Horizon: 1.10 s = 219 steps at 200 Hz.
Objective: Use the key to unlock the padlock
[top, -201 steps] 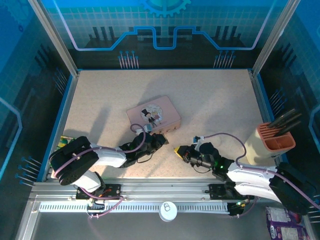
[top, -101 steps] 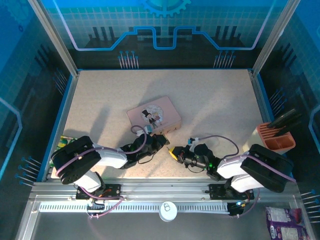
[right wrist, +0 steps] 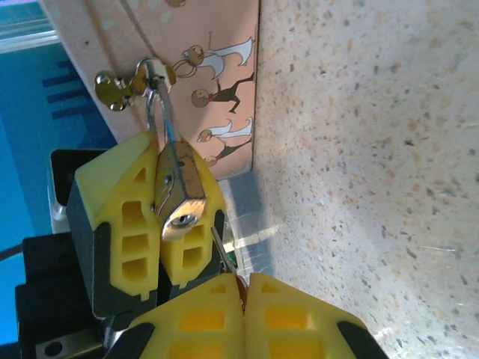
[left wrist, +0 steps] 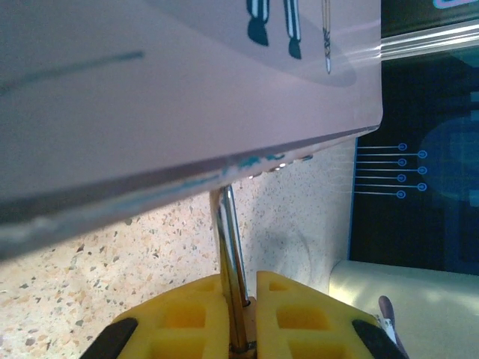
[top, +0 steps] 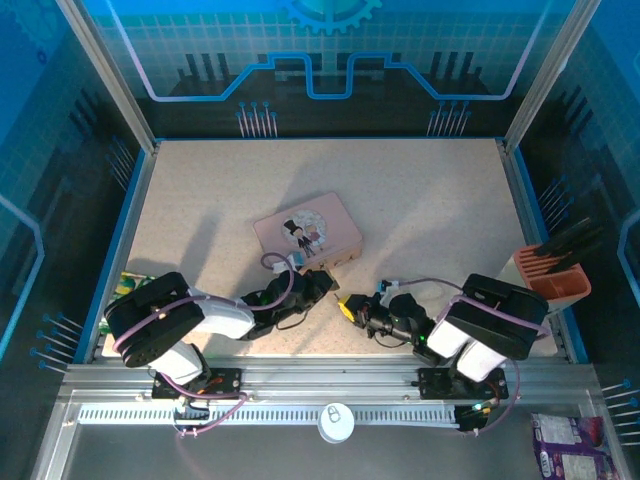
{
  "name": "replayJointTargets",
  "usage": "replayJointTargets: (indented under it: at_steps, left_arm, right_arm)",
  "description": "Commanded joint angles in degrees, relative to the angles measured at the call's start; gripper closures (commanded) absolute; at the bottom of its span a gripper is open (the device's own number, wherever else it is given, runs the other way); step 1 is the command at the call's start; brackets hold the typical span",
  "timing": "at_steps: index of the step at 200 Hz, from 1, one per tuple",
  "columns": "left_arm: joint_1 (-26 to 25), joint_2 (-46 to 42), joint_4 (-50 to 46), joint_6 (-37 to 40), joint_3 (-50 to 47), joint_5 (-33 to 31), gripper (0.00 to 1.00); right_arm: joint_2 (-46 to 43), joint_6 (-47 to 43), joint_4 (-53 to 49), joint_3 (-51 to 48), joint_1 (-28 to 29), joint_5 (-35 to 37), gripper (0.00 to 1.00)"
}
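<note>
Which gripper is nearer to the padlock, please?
The left gripper: its fingers clamp the padlock. The right gripper is apart from it, holding the key near the keyhole.

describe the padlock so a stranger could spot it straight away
Find the pink tin in the middle of the table. At its near side the left gripper pinches the padlock: a small brass block with a silver shackle looped through the tin's hasp, far smaller than the tin.

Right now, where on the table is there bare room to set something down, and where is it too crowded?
Bare: the far strip of the table behind the pink tin, and the stretch between the tin and the knife holder. Crowded: the tin's near edge, where the left gripper holds the padlock and the right gripper the key.
</note>
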Motion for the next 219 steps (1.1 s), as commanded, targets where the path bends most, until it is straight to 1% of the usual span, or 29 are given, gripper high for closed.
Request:
replayJointTargets:
  at_steps: [1, 37, 71, 112, 173, 191, 219]
  left_arm:
    - [-1.7, -0.5, 9.6, -2.4, -0.2, -1.7, 0.93]
    - [-2.6, 1.1, 11.9, -2.8, -0.6, -3.3, 0.93]
    - [-3.3, 2.2, 13.2, -2.8, -0.2, -4.0, 0.93]
    - [-4.0, 2.9, 14.4, -2.3, -0.7, -5.3, 0.93]
    - [-4.9, 4.9, 17.0, -2.2, -0.5, -5.0, 0.93]
    - [-4.9, 5.1, 17.1, -2.4, -0.5, -5.1, 0.93]
    - [-5.1, 5.1, 16.3, -2.5, 0.1, -4.4, 0.93]
  right_arm:
    - [1.5, 2.3, 4.6, -0.9, 1.5, 2.7, 1.0]
    - [0.9, 4.2, 4.6, -1.8, 2.3, 5.1, 1.0]
    - [2.3, 6.0, 4.6, -1.8, 2.3, 4.8, 1.0]
    - [-0.1, 6.0, 4.5, -2.5, 2.4, 6.6, 1.0]
    - [-0.7, 6.8, 4.6, -1.7, 2.5, 5.6, 1.0]
    - [-2.4, 6.2, 4.6, -2.1, 2.5, 6.6, 1.0]
    - [-1.4, 6.7, 4.5, -1.8, 2.5, 6.0, 1.0]
